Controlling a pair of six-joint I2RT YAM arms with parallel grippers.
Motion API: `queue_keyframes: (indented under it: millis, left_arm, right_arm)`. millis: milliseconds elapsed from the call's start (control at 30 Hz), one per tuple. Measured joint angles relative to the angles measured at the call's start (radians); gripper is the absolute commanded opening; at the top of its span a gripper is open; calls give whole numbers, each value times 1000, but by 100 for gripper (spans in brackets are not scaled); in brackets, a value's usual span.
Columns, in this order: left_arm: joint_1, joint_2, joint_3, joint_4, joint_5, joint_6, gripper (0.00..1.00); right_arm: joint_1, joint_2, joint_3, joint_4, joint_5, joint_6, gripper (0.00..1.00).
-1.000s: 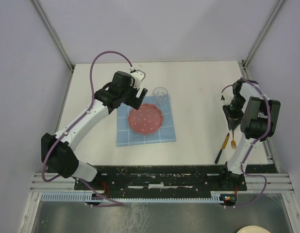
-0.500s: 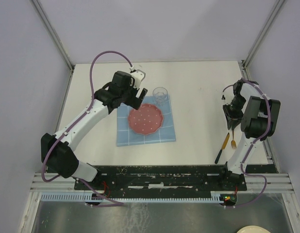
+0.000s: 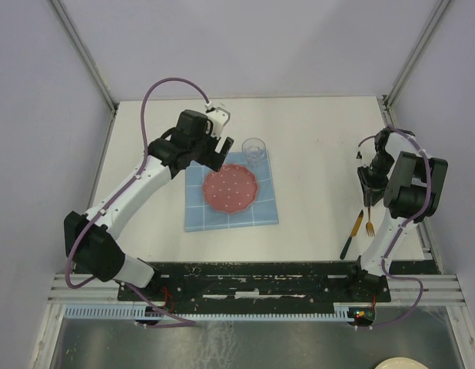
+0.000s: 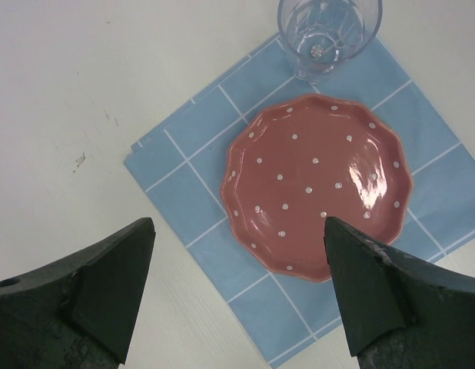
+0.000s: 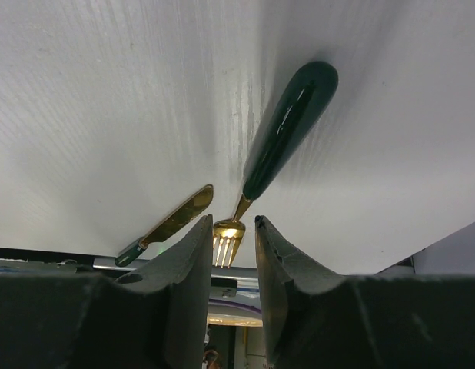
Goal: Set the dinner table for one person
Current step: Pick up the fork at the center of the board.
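Now, the white desk (image 3: 314, 146) spreads beneath both arms. Above its blue placemat (image 4: 184, 177) and dotted plate (image 4: 318, 184), the left gripper (image 4: 237, 224) hangs, jaws spread wide. Near the desk's right edge, the right gripper (image 5: 234, 223) hovers by the fork (image 5: 287, 127) and knife (image 5: 176, 219), jaws narrowly parted, pinching nothing.

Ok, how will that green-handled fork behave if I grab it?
The fork looks rigid, so probably no flopping. Its glossy, rounded handle may slip or roll between the jaws. It lies flat on the dinner table, so getting under it could be awkward.
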Motion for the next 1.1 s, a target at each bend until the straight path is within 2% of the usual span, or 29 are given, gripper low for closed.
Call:
queue_keyframes:
  millis: [500, 533, 633, 733, 1100]
  left_arm:
    - [0, 20, 109, -59, -3, 40, 97]
    - [0, 21, 111, -59, -3, 40, 97]
    - [0, 24, 117, -65, -4, 40, 97]
    - [0, 31, 119, -70, -4, 40, 97]
    - [0, 51, 126, -85, -23, 52, 97]
  right_arm:
    - [-13, 75, 14, 23, -16, 16, 35]
    - [-13, 76, 16, 23, -16, 16, 34]
    - [-13, 79, 20, 23, -14, 15, 22]
    - [-13, 82, 26, 23, -12, 15, 3]
    - [-13, 87, 107, 24, -34, 23, 2]
